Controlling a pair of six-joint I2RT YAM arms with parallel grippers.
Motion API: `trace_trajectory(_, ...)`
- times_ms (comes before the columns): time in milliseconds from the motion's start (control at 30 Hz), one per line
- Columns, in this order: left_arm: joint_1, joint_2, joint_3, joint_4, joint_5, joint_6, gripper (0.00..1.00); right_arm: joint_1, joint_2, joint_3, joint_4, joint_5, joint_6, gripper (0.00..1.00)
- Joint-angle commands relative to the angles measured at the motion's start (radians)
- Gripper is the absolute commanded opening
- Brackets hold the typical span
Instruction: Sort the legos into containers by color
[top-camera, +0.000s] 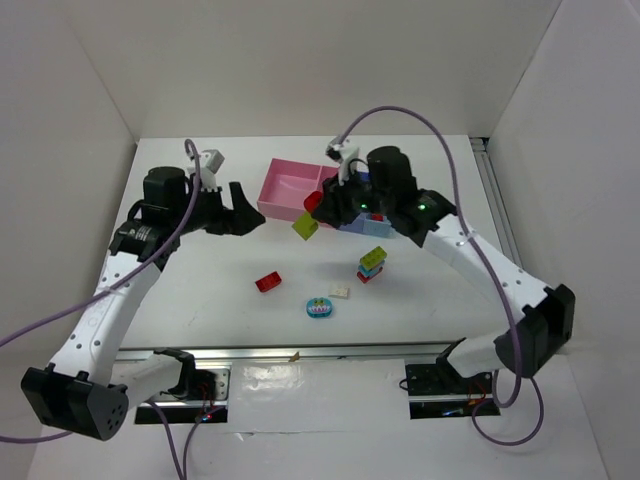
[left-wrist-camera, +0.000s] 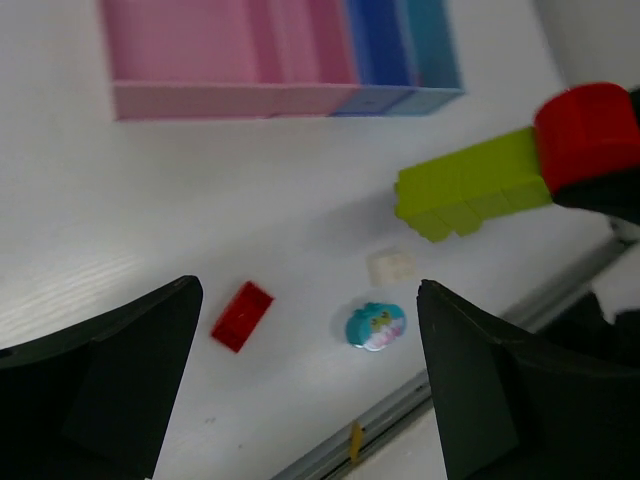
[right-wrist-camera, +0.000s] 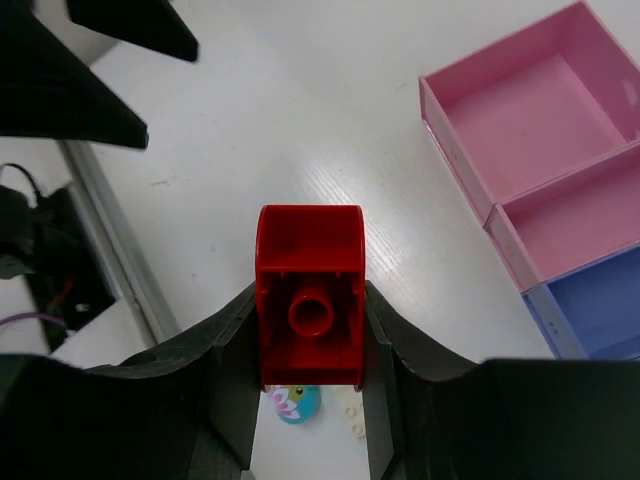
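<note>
White table (top-camera: 200, 270), red lego (right-wrist-camera: 308, 250) pinched in right claw (right-wrist-camera: 310, 320), yellow-green lego (left-wrist-camera: 470, 185) joined to it, left claw (left-wrist-camera: 307, 290) wide apart

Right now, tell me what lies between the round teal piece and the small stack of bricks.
A small cream brick lies on the table between the teal piece and the stack; the top view shows it.
</note>
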Motion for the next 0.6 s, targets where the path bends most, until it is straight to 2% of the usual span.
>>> trace_trajectory(0, 0.001, 0.032, 0.021, 0.135, 0.494, 0.178, 0.99, -0.069, -0.055, -0.047, -0.001, -0.282, 0.063, 0.12)
trace_trajectory(33, 0.001, 0.105, 0.040, 0.123, 0.567, 0.205, 0.99, -0.084, -0.065, -0.060, -0.016, -0.380, 0.063, 0.12)
trace_trajectory(100, -0.014, 0.175, 0.087, 0.089, 0.699, 0.263, 0.99, -0.127, -0.065, -0.060, -0.064, -0.463, 0.063, 0.12)
trace_trajectory(200, -0.052, 0.255, 0.132, 0.035, 0.712, 0.323, 0.99, -0.167, -0.065, -0.070, -0.118, -0.561, 0.040, 0.12)
trace_trajectory(233, -0.053, 0.255, 0.143, 0.024, 0.724, 0.323, 0.99, -0.178, -0.065, -0.070, -0.134, -0.606, 0.028, 0.09)
trace_trajectory(333, -0.063, 0.276, 0.129, 0.047, 0.788, 0.314, 0.99, -0.192, -0.046, -0.060, -0.190, -0.634, -0.007, 0.07)
trace_trajectory(467, -0.118, 0.322, 0.140, 0.031, 0.773, 0.378, 0.99, -0.212, -0.020, -0.024, -0.250, -0.684, -0.037, 0.07)
trace_trajectory(567, -0.129, 0.353, 0.152, 0.046, 0.874, 0.390, 0.98, -0.221, 0.004, -0.014, -0.250, -0.730, -0.047, 0.07)
